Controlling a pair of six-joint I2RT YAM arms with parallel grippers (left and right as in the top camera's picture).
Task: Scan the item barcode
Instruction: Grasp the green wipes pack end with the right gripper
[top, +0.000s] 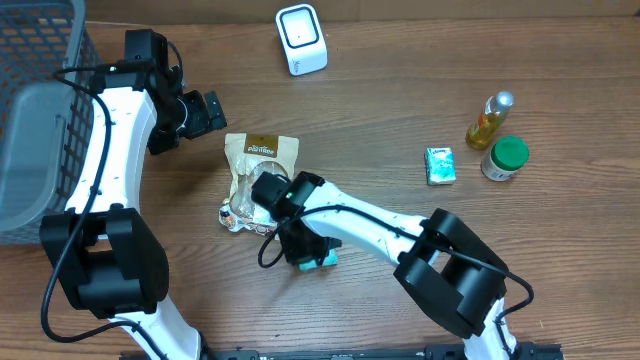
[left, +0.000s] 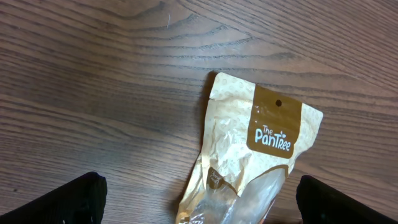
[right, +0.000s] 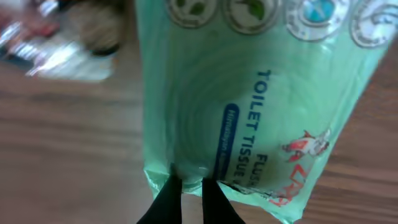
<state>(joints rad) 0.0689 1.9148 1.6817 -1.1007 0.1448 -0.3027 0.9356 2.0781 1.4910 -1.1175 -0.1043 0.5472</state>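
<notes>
A green toilet tissue pack (right: 249, 93) fills the right wrist view. My right gripper (right: 186, 186) is shut on the pack's near edge, its two dark fingertips (right: 169, 198) pinching the film. In the overhead view that gripper (top: 305, 250) sits at the table's front centre, with only a teal corner of the pack (top: 326, 259) showing beneath it. The white scanner (top: 301, 38) stands at the back centre. My left gripper (top: 205, 112) hangs wide open, holding nothing, above the tan Pantree bag (left: 249, 155).
The Pantree bag (top: 255, 170) lies just left of my right arm. A second small green pack (top: 439, 165), an oil bottle (top: 488, 120) and a green-lidded jar (top: 505, 157) stand at the right. A grey basket (top: 35, 110) fills the left edge.
</notes>
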